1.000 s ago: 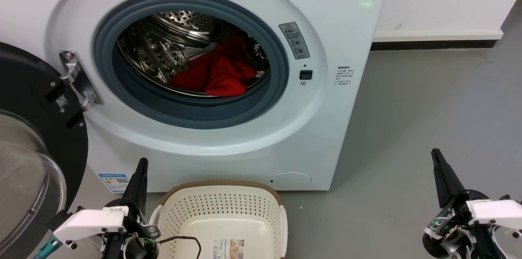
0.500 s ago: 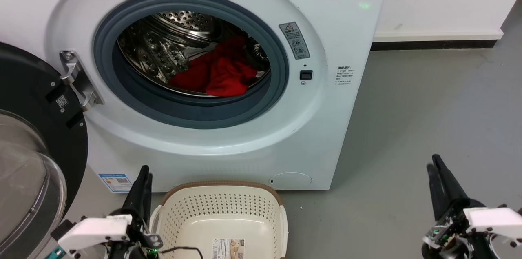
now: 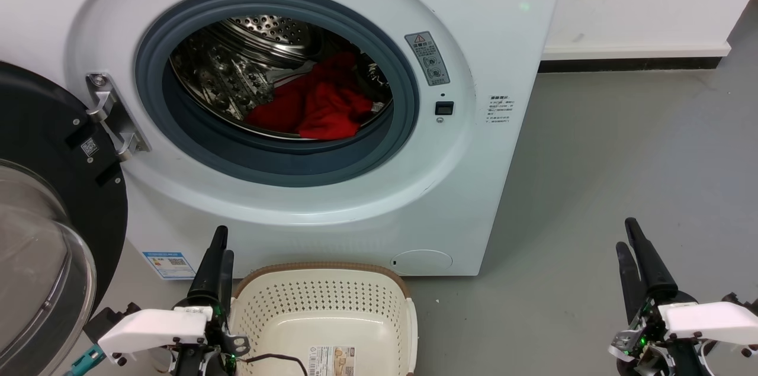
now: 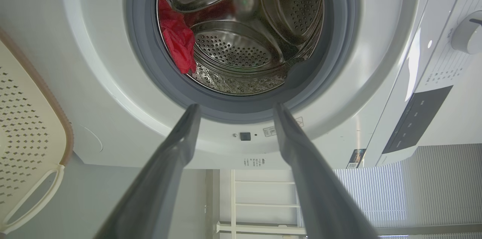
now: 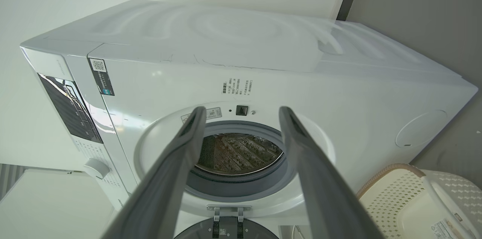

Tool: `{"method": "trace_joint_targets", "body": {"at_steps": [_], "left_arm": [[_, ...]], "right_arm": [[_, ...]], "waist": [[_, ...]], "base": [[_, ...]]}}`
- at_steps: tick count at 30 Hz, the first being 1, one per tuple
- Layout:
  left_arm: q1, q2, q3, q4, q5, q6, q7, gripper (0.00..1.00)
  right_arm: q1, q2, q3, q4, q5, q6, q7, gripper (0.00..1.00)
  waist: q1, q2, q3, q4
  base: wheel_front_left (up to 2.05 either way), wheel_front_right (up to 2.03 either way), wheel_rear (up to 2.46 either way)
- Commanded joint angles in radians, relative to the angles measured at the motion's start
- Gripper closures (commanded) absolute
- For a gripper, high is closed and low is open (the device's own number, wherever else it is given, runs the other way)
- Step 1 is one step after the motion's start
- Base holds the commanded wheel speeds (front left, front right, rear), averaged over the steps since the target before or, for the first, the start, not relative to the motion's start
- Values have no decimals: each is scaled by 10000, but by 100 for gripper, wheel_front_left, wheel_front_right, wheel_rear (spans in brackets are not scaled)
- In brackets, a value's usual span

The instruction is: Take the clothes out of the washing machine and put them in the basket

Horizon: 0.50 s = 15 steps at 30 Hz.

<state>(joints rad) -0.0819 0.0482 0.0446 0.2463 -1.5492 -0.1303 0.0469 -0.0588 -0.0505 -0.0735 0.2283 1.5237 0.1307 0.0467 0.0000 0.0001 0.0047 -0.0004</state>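
Both left gripper point(image 3: 224, 241) and right gripper point(image 3: 625, 233) sit empty, fingers apart; you should next reach ahead into the drum point(image 3: 249, 62) for the clothes point(image 3: 320, 106).

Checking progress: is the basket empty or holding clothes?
Empty. The basket shows a bare bottom with a paper label, and the red clothes lie inside the washing machine.

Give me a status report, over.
Left gripper and right gripper open, holding nothing. Clothes inside washing machine. Door open, basket below without clothes; opening unblocked.
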Motion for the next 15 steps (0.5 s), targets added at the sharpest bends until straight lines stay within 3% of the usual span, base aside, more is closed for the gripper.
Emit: {"method": "trace_joint_targets", "body": {"at_steps": [1,9,15], "left_arm": [[-281,25,-40,-299,436,-3,-171,0],[-329,25,-163,-626,1931,11,-468,0],[-345,26,-506,-854,3283,259,-708,0]], "right_arm": [[-98,-13,72,-326,-535,0,-152,0],[15,-11,243,-616,-2183,0,-453,0],[96,-10,365,-849,-3683,0,-693,0]], "waist": [[0,-1,0,3],[0,-1,6,11],[0,-1,4,10]], "base": [[0,0,0],[0,0,0],[0,0,0]]}}
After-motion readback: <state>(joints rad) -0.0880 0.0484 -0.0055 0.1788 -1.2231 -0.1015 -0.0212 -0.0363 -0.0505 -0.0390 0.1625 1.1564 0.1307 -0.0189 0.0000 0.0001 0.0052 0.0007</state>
